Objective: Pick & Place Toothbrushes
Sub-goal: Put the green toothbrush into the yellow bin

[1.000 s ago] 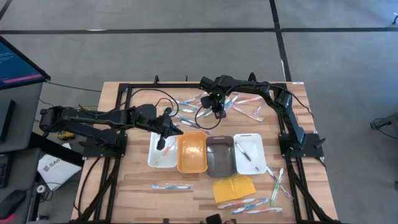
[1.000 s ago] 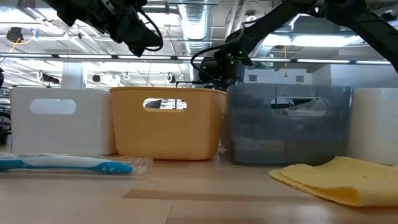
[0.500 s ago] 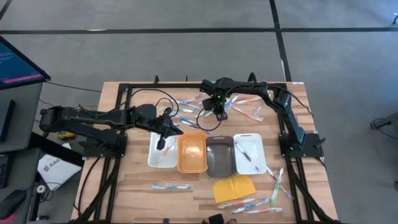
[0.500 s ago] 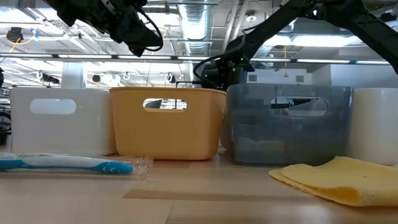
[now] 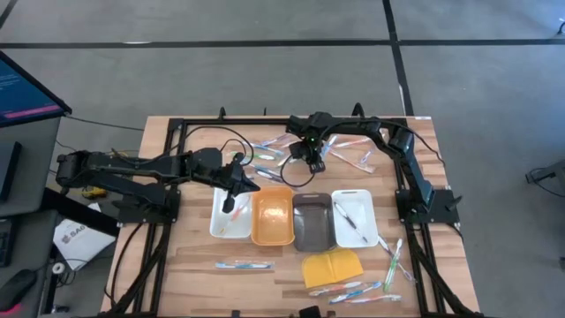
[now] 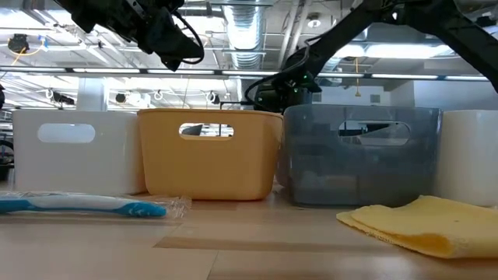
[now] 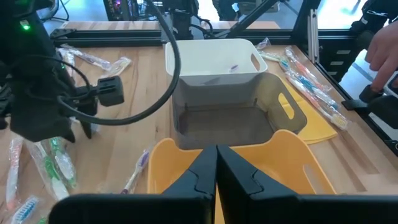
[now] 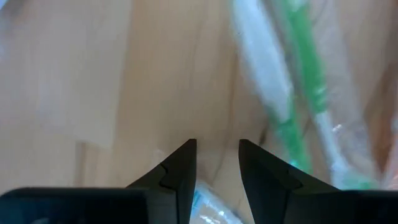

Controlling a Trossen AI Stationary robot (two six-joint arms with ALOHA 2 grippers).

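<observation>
1. We see a wooden table (image 5: 194, 265) on a grey floor (image 5: 265, 79) crossed by dark lines, with a monitor (image 5: 26, 88) at its left.
2. Four trays sit in a row: white (image 5: 221, 216), orange (image 5: 273, 216), grey (image 5: 311, 221), white (image 5: 353, 216), with a yellow pad (image 5: 332, 267) just in front.
3. Toothbrushes (image 5: 353, 159) lie scattered at the far side, others near the front edge, one in the right white tray.
4. The left gripper (image 5: 228, 205) hangs over the left white tray, fingers pressed together, empty.
5. The right gripper (image 5: 315, 165) hovers low over the far toothbrushes, fingers (image 8: 180, 168) narrowly parted; we see a green toothbrush (image 8: 305, 87) ahead, nothing between them.
</observation>
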